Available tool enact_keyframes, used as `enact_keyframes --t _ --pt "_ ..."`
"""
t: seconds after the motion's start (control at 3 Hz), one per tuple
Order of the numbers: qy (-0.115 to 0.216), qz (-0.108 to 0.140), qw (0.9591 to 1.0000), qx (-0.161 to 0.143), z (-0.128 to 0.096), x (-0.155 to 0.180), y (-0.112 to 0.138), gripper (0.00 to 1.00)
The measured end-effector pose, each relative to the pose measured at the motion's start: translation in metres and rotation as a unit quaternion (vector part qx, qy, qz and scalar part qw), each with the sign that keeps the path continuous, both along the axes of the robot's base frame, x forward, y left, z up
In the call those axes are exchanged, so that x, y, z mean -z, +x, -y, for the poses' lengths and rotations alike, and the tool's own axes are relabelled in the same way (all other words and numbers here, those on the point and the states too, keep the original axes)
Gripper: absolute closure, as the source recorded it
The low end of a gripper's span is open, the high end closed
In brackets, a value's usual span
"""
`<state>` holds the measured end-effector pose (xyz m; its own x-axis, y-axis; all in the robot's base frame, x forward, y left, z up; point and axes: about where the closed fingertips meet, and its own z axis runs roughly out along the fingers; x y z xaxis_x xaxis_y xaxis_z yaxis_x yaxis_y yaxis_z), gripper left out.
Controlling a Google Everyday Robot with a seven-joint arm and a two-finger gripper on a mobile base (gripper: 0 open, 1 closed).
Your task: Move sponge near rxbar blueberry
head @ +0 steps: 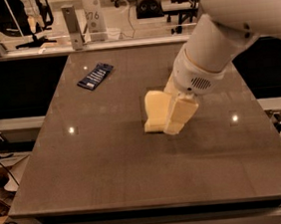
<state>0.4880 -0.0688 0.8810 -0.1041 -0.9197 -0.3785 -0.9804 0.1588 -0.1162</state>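
One cam, high off table (pixel 88 189) front edge, looks down & fwd, close; my gripper (pixel 170 118) clamps sponge (pixel 154 110) mid-table.

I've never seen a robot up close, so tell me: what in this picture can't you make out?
All in the camera view.
1. How the gripper, at the middle of the table, meets the sponge: the wrist and the sponge itself hide the contact.
2. Lettering on the rxbar blueberry: too small to read.
3. The table's far right corner: covered by the arm.
4. The arm's upper part: cut off by the top and right edges.
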Motion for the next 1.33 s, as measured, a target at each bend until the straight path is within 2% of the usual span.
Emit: enact_keyframes --t 0.33,0.67,1.33 --pt "0.0 0.017 0.9998 0.007 -0.005 -0.018 0.021 1.0" --pt "0.008 0.035 0.9993 0.011 -0.02 -0.033 0.049 1.0" --pt "0.014 0.056 0.9982 0.017 -0.054 -0.032 0.097 1.0"
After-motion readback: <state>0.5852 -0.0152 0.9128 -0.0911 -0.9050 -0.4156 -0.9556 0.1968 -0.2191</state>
